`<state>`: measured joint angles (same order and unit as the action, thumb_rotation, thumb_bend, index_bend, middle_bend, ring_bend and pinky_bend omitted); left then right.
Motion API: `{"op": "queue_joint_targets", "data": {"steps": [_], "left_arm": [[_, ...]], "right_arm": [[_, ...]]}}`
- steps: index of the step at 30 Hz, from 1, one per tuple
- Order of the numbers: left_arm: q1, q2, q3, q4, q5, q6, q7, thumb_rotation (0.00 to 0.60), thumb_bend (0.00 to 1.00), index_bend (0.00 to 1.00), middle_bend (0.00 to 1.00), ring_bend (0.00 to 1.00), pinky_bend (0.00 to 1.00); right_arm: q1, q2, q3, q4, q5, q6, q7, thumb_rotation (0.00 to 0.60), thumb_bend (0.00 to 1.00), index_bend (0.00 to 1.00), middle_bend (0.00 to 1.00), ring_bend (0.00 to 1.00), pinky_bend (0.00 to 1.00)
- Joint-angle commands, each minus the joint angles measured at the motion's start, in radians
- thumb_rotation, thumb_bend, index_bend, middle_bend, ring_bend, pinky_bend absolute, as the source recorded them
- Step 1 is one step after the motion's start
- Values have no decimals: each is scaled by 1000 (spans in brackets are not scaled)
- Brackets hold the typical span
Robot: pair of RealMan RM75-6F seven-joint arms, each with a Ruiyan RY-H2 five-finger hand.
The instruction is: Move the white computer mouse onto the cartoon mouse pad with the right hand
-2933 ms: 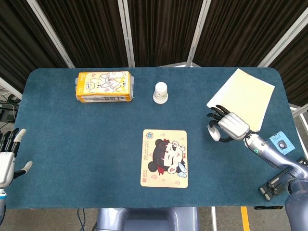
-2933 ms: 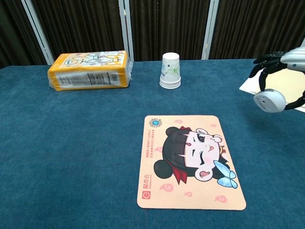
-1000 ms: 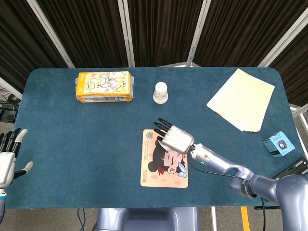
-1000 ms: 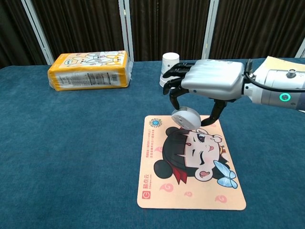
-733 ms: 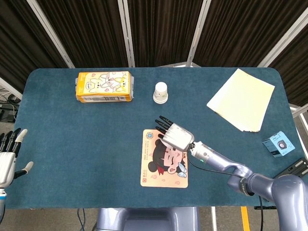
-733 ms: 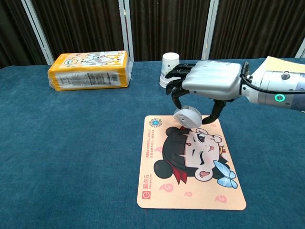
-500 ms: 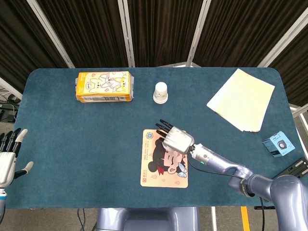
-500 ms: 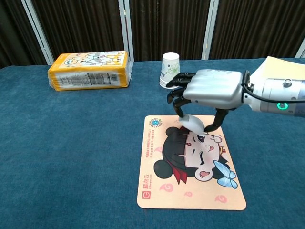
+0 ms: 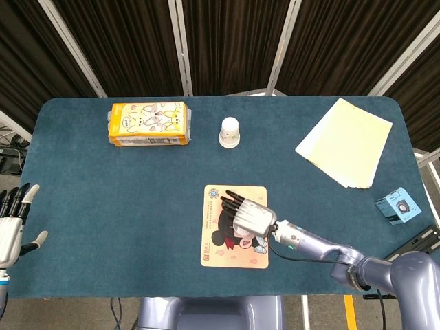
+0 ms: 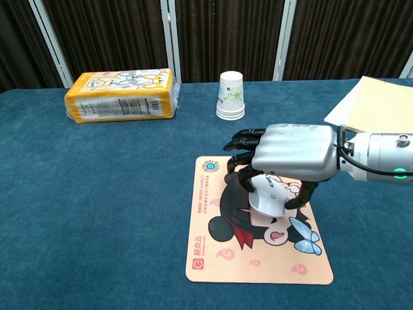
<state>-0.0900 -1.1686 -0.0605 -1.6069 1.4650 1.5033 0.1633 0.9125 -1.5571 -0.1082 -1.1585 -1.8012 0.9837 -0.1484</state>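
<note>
At the near left edge of the surface [image 9: 89, 206] the left hand [image 9: 10, 230] hangs idle, its fingers spread and holding nothing. Near the far left corner lies a yellow packet [image 10: 120, 95], and a paper cup [image 10: 231, 95] stands toward the middle of the far edge. In the middle near the front edge lies the pad [image 10: 213, 258]; over it the right hand [image 10: 284, 161] has its fingers curled round the mouse [image 10: 268, 196], pinching it from both sides. The mouse sits low over the pad's centre, seemingly touching it or just above. A sheaf of paper [image 9: 347, 141] lies at the far right corner. The placing step looks nearly done; next the fingers should loosen and the hand lift straight up without dragging the mouse.
</note>
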Motion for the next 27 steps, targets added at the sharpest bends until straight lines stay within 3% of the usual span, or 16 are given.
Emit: {"op": "queue_joint_targets", "data": {"steps": [1,14,27], "left_arm": [[0,0,0,0,0,0,-1,600,238,0,0,0,0],[0,0,0,0,0,0,-1,600,236,0,0,0,0],[0,1,1,2,1,0,-8,600,236,0,0,0,0]], "right_arm": [[-2,5,-7,-11,-2,-8,-13,600,140,590,150,0,0],[-12,13,-24,-68,-24,-9,-46,600,85,433,85,0,0],[-20,66,5,-147,-12,-2,-111,600,84,342,54,0,0]]}}
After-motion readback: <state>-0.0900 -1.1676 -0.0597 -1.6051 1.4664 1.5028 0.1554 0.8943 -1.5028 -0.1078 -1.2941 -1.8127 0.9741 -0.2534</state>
